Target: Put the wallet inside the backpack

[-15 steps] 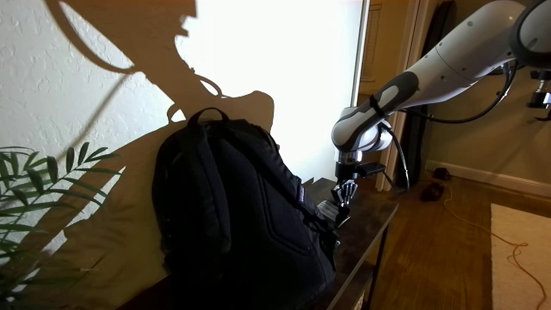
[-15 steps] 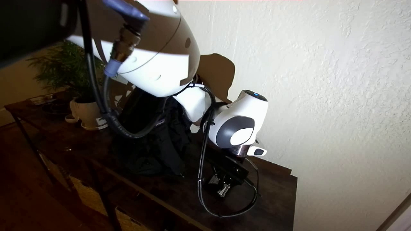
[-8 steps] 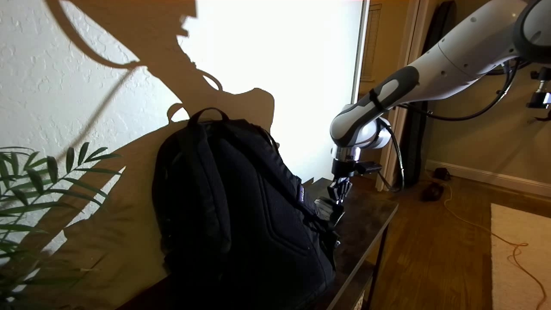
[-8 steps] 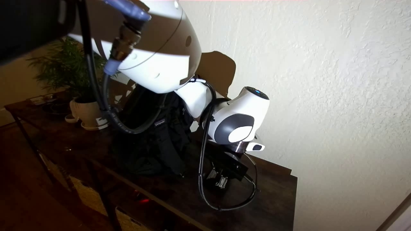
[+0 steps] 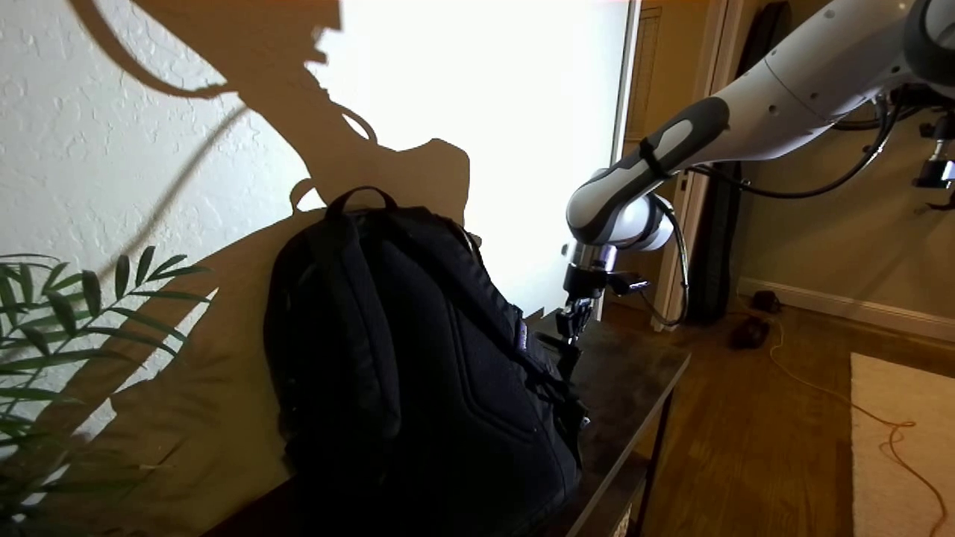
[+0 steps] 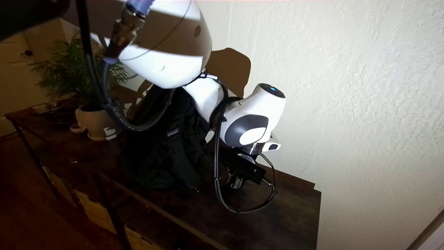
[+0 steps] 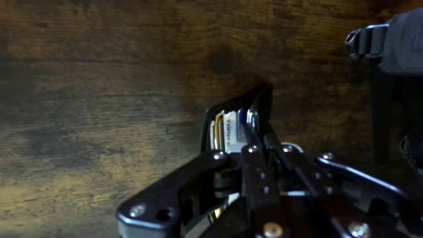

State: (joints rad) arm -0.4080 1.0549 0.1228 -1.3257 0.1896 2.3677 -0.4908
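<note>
- My claw (image 7: 259, 132) is drawn in tight, with next to no gap, and I have hold of the wallet (image 7: 240, 103) by one side.
- In an exterior view the wallet hangs below my claw, over the table (image 5: 642, 358); I cannot tell whether its lower edge touches down.
- In the wrist view several cards (image 7: 230, 130) stand side by side in the wallet.
- The wallet is outside the backpack (image 5: 433, 373), which stands on the table just beside my claw, in front of the wall (image 5: 552, 149).
- At the right edge of the wrist view, a grey strap end (image 7: 403, 46) carries a buckle (image 7: 353, 44), apart from the wallet.
- My white arm (image 5: 783, 97) comes down to the claw in both exterior views.
- A leafy plant (image 6: 67, 73) in a pale pot (image 6: 99, 123) stands on the table, on the backpack's far side from my claw.
- On the floor (image 5: 731, 462) lies a pale rug (image 5: 891, 477), an orange cord (image 5: 897, 424) running across it.
</note>
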